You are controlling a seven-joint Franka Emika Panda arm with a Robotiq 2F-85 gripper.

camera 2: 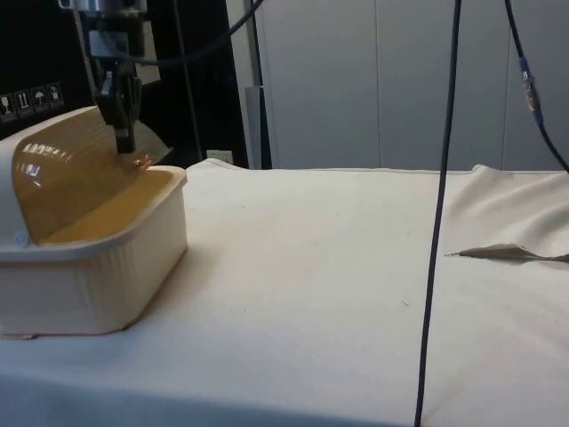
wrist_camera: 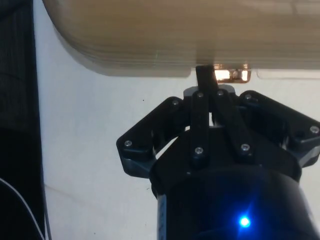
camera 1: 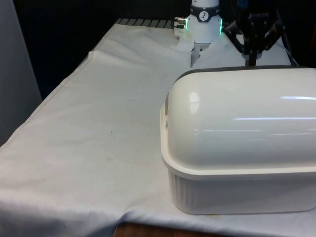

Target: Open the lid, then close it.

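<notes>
Here the bread box [camera 1: 237, 187] fills the front view's lower right, its domed lid [camera 1: 242, 123] down and blocking most of the hand [camera 1: 253, 60] behind it. In the side view, the hand [camera 2: 124, 142] is pinched shut at the lid's handle [wrist_camera: 231, 74]. A black cable [camera 2: 436, 267] hangs over the table [camera 2: 338, 294].

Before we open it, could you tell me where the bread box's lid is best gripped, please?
Probably by the small copper handle at the lower front edge of the brown plastic roll lid, pinched from above, where the gripper sits. The lid's curved face offers nothing else to hold.
</notes>
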